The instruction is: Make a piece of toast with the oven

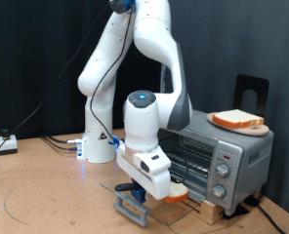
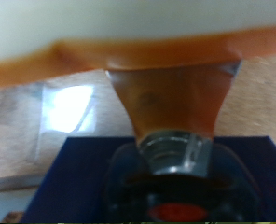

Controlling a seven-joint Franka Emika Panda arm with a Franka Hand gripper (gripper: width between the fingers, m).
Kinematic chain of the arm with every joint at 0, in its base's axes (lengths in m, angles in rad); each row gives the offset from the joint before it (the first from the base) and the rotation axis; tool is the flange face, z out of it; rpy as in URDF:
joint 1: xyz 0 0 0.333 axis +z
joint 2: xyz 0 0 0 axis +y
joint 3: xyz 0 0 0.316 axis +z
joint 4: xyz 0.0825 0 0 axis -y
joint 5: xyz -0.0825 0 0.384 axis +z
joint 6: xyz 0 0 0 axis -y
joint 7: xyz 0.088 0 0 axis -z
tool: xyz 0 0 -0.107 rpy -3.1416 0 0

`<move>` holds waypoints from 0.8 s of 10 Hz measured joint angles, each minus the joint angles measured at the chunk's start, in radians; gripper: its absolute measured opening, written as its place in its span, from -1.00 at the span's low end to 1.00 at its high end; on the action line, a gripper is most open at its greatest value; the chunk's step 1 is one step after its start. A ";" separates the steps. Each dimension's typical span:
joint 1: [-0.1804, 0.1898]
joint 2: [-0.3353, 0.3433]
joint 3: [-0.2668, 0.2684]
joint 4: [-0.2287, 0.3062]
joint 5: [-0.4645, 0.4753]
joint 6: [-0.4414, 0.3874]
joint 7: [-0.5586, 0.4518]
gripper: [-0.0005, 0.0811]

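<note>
The gripper grips a slice of bread by its edge, low in front of the oven, whose glass door lies open.

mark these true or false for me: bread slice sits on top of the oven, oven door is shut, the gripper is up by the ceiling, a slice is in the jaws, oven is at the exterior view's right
1. A bread slice sits on top of the oven. True: a slice of bread lies on a round board on the oven.
2. The oven door is shut. False: the glass door is dropped open and the rack shows.
3. The gripper is high up. False: the gripper is low, in front of the open door.
4. A slice is in the jaws. True: the piece of toast is clamped between them, filling the wrist view.
5. The oven is at the exterior view's right. True.
</note>
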 joint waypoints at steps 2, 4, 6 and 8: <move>-0.074 0.000 0.016 0.030 0.087 -0.043 -0.070 -0.02; -0.133 0.001 0.014 0.078 0.098 -0.136 -0.101 -0.02; -0.161 0.005 0.000 0.116 0.091 -0.210 -0.129 -0.02; -0.160 0.020 -0.031 0.138 0.041 -0.243 -0.143 -0.02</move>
